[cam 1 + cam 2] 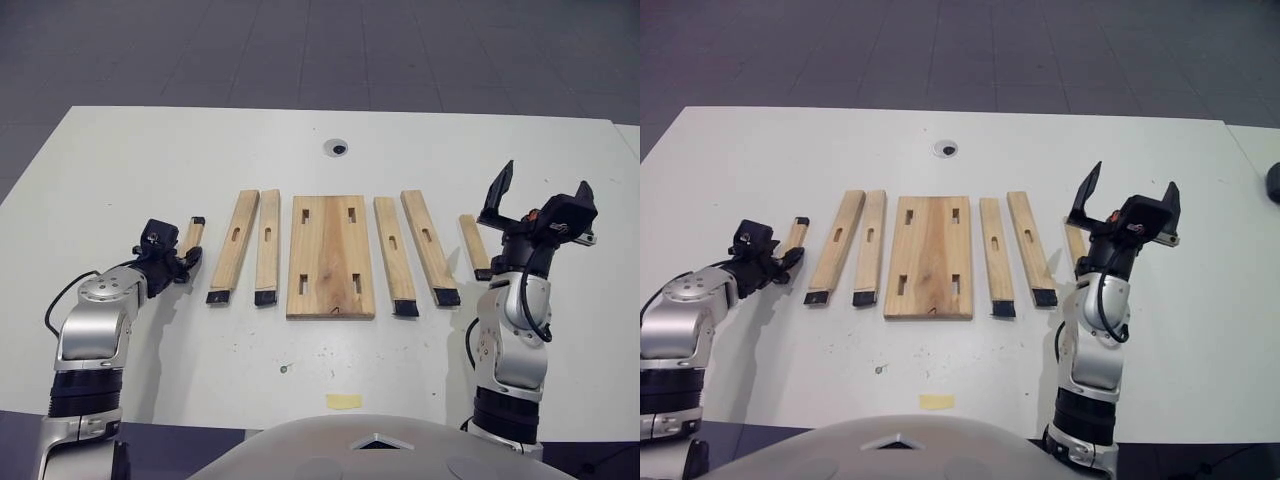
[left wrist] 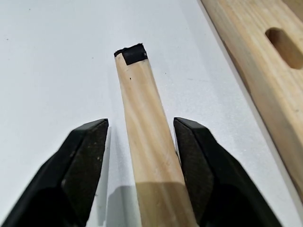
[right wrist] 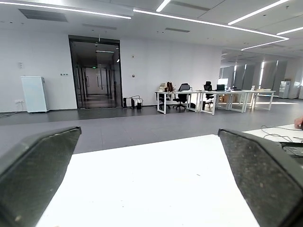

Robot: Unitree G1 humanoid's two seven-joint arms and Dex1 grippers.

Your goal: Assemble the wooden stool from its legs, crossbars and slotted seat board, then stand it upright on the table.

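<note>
On worktop (image 1: 120,150): seat (image 1: 330,257), legs (image 1: 230,255) unjoined, assembly unstarted. Left jaws open astride crossbar (image 2: 144,137), seemingly unclamped; right jaws open, empty.

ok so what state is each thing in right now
left gripper: open, straddling left crossbar
right gripper: open, raised, empty
left crossbar: lying flat, not clamped
right crossbar: flat, loose
seat board: flat, nothing slotted in
legs: four flat, two each side of board
</note>
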